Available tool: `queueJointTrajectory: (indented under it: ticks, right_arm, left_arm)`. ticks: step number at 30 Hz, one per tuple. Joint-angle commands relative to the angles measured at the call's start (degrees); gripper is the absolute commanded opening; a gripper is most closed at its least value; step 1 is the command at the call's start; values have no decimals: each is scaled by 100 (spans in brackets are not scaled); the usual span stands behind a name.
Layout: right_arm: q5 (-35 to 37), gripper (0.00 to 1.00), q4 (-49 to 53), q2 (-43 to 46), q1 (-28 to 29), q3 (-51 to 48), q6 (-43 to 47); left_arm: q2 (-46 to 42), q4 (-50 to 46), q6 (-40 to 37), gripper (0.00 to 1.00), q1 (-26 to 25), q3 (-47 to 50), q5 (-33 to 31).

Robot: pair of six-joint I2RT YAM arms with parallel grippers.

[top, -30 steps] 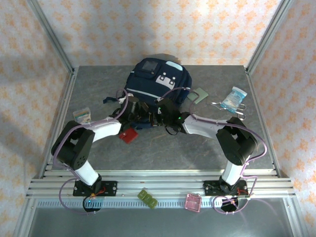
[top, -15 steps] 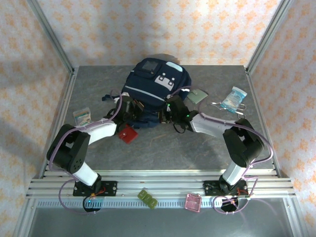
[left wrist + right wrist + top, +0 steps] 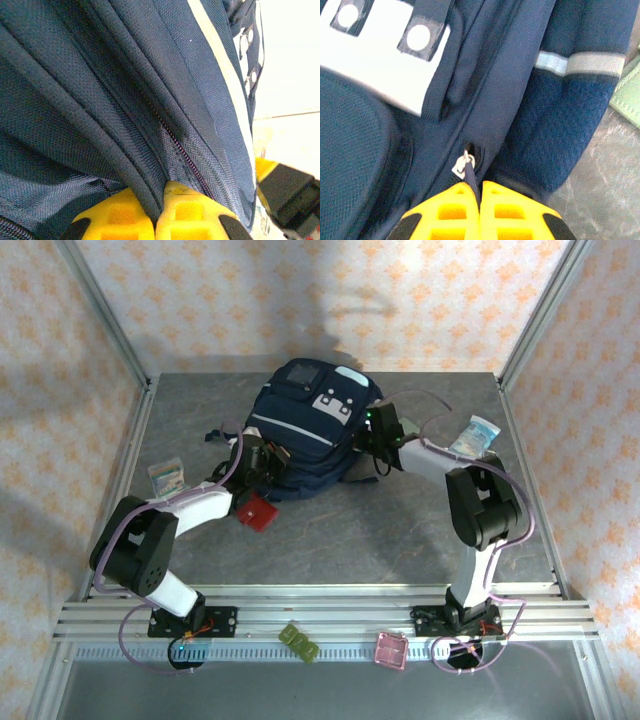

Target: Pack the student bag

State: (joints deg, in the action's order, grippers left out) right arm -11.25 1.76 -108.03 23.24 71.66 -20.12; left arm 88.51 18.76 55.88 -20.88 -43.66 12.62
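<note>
The large navy-blue student bag (image 3: 305, 425), made of coarse woven fabric, lies flat at the far middle of the mottled grey table (image 3: 350, 540), its front face up. A pale grey reflective stripe (image 3: 580, 62) bands its rounded side. A smooth light grey patch (image 3: 375, 60) on the front carries two dark tabs, each with a pale round dot. Padded seams run in long ridges across the cloth, and a fine dark zip line (image 3: 180, 150) follows one of them.

The left gripper (image 3: 155, 212) is at the bag's left side. Its blocky yellow plastic fingers (image 3: 117, 217) are pressed almost together, with a thick fold of the bag's fabric pinched between them just beside the zip line.

The right gripper (image 3: 479, 197) is at the bag's right side. Its yellow fingers (image 3: 447, 212) are closed to a narrow slit on the thin dark zip pull (image 3: 471, 180). The pull runs up from the slit to a small silvery metal slider (image 3: 462, 165) on the bag's zip, so the bag sits directly ahead of the fingertips and touches them through the pull.

A flat pale green piece (image 3: 627, 95) lies just beside the bag's right side. A small red square (image 3: 260, 511) rests off the bag's near left corner. A little box with coloured cards (image 3: 167, 475) sits well to the bag's left, and a clear crinkled packet (image 3: 474, 437) lies well to its right.
</note>
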Motion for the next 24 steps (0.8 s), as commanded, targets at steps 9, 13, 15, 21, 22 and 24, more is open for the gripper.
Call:
queueJointTrajectory:
  ticks: [9,13,15,21,22,24]
  right_arm:
    - [1250,0,64,-240,-461,249,-28]
    - [1003,0,-20,35,-456,76,-54]
    - [998,0,-35,147,-457,43,-55]
    - [1131,39,374,-98,-529,476,-118]
    - [1125,42,429,-136,-540,542,-143]
    - [1114,48,422,-158,-565,602,-268]
  left_arm:
    - [-178,-136,-455,0,164,-168,-60]
    - [-156,-257,-579,0,164,-289,20]
    - [-167,-403,-720,0,164,-347,-3]
    - [-189,-567,-908,0,172,-399,96]
    - [-179,-575,-918,0,172,-398,117]
    - [-159,-591,-938,0,172,-417,136]
